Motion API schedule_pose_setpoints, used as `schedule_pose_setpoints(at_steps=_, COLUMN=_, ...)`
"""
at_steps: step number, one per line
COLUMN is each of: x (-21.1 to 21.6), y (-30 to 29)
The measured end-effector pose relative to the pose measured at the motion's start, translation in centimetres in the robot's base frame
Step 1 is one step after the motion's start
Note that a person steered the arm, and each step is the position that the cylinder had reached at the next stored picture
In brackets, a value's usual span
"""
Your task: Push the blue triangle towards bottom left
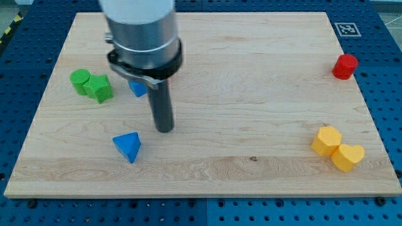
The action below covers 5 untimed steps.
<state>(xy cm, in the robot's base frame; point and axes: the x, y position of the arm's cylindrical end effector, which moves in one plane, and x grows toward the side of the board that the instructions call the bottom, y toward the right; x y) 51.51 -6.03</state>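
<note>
The arm's grey housing (141, 31) runs off the view's top, so only its lower part shows. It covers most of a second blue block (137, 87) behind the rod; just a wedge of blue peeks out at the rod's left, and its shape is hard to make out. The marker tag (347, 29) at the board's top right corner is small and unreadable.

The rod (161, 103) hangs straight down from the housing, upright. My tip (164, 130) rests on the board (251, 94), just up and to the view's right of the blue triangle (128, 145), near it but not touching. There are no jaws here: the rod is bare and holds nothing.

The blue triangle lies in the board's lower left part, apart from every other block.

Counted: two blue blocks, the triangle and the half-hidden one. Two green blocks (91, 84) touch each other at the view's left. Two yellow blocks (338, 148) touch each other at the bottom right; the lower one looks heart-shaped. One red block (345, 66), a cylinder, stands alone at the right edge.
</note>
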Motion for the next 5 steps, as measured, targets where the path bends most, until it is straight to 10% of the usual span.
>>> schedule_pose_setpoints(at_steps=5, x=2.5, y=-4.4)
